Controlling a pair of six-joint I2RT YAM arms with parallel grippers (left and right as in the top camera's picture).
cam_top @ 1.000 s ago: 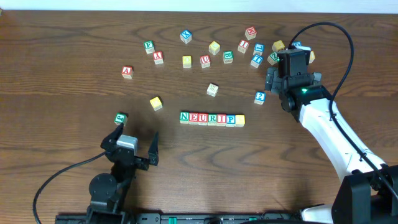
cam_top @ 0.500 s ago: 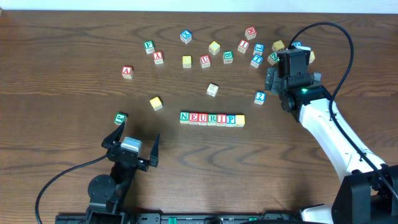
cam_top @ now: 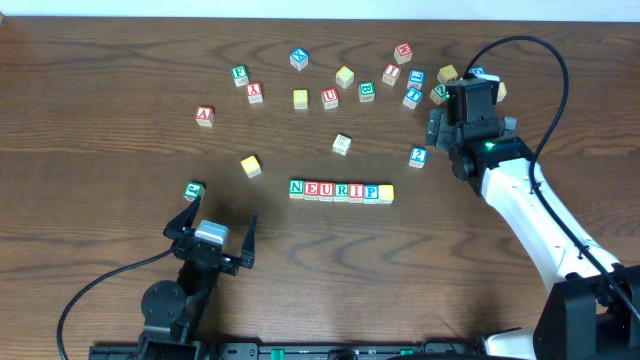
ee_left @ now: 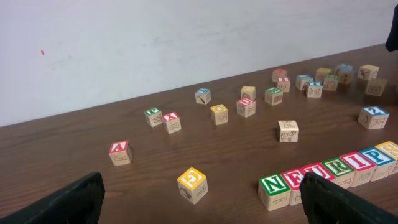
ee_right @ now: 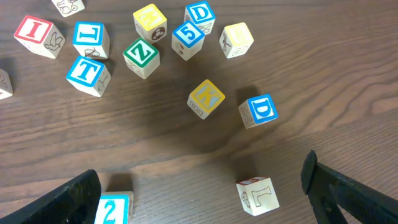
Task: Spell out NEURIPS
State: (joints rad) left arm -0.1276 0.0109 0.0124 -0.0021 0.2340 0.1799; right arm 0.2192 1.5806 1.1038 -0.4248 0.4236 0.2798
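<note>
Letter-block row (cam_top: 340, 190) lies near the middle of the wooden table (cam_top: 100, 250), its blocks touching side by side and reading N, E, U, R, I, P from left to right; a seventh, yellow-edged block (cam_top: 386, 192) closes the right end, its letter not legible. White right arm (cam_top: 530, 215) reaches from the near right corner toward the far right cluster of loose blocks; black left arm (cam_top: 170, 300) sits low at the near left edge. Left gripper (cam_top: 222, 212) is spread wide and holds nothing, well short of the row; a green block (cam_top: 194, 189) lies just beside its left finger. Right gripper (ee_right: 200, 177) is likewise parted and empty, hanging above the cluster; under it lie a yellow K block (ee_right: 206, 98), a blue D block (ee_right: 259, 110), a green Z block (ee_right: 141, 57) and a blue 5 block (ee_right: 188, 37), all apart from the fingers. Farther left, a yellow G block (ee_left: 193, 185) and a red A block (cam_top: 204, 115) lie alone.
</note>
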